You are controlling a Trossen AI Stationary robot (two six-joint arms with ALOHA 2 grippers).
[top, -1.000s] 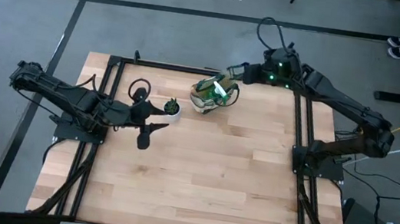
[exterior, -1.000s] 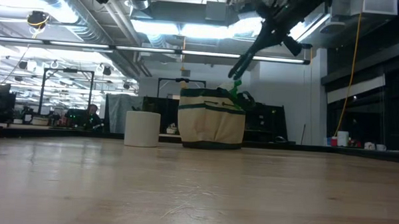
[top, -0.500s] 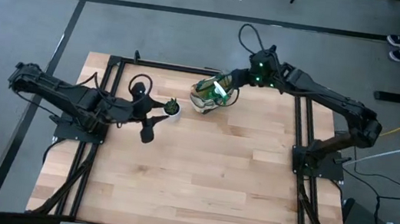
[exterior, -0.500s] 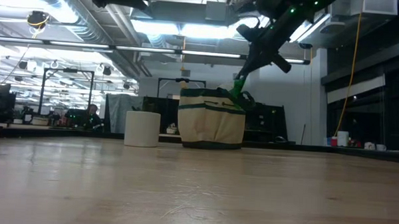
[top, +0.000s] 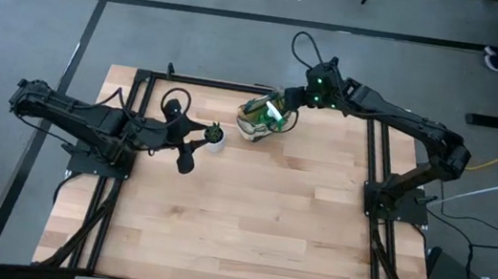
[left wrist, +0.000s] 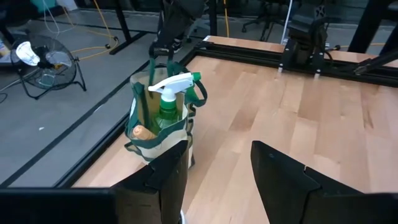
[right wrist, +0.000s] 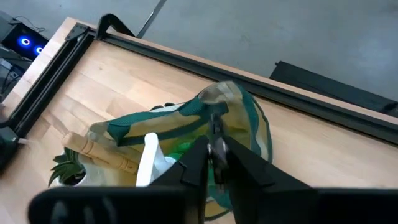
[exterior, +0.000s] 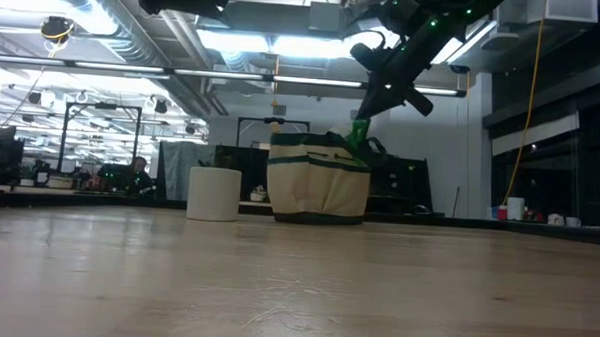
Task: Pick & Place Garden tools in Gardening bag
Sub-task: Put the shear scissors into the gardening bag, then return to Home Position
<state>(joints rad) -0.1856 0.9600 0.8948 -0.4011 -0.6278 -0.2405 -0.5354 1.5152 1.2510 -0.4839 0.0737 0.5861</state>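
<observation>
The gardening bag (top: 262,117) stands at the far edge of the desk (top: 247,226), with the spray bottle (left wrist: 169,102) and a wooden-handled tool (right wrist: 102,152) inside. The right gripper (right wrist: 216,149), fingers nearly closed, hangs just above the bag and seems to be lowering something thin and dark; next it likely must release and lift clear. The left gripper (left wrist: 217,168), fingers wide and empty, waits near the small potted plant.

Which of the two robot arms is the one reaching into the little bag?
The right arm: its end effector sits over the gardening bag at the table's far edge. The left end effector waits beside the small potted plant.
</observation>
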